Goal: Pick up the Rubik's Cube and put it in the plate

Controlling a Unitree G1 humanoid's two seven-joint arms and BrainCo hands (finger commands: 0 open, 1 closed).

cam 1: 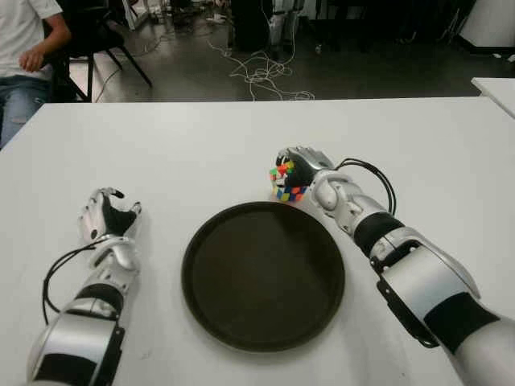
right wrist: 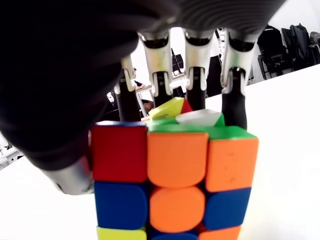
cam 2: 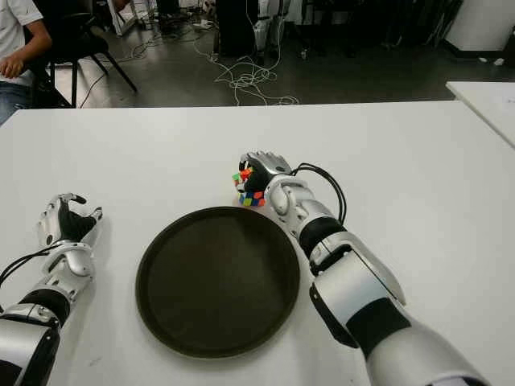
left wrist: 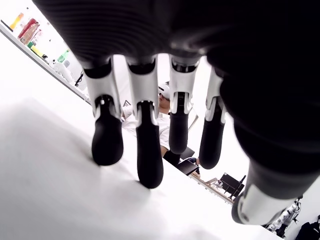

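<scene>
While one right hand [cam 1: 299, 170] clasps one Rubik's Cube [cam 1: 286, 181], one left hand [cam 1: 109, 217] hangs relaxed beside one plate [cam 1: 211, 241].

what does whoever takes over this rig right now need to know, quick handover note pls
Right hand: fingers wrapped around the Rubik's Cube, at the far rim of the plate, just outside it. Whether the cube is lifted off the table cannot be told.
Left hand: idle, left of the plate, fingers relaxed, holding nothing.
Done: cube grasped.
Left: carry it over the plate and let go. The plate holds nothing yet.
</scene>
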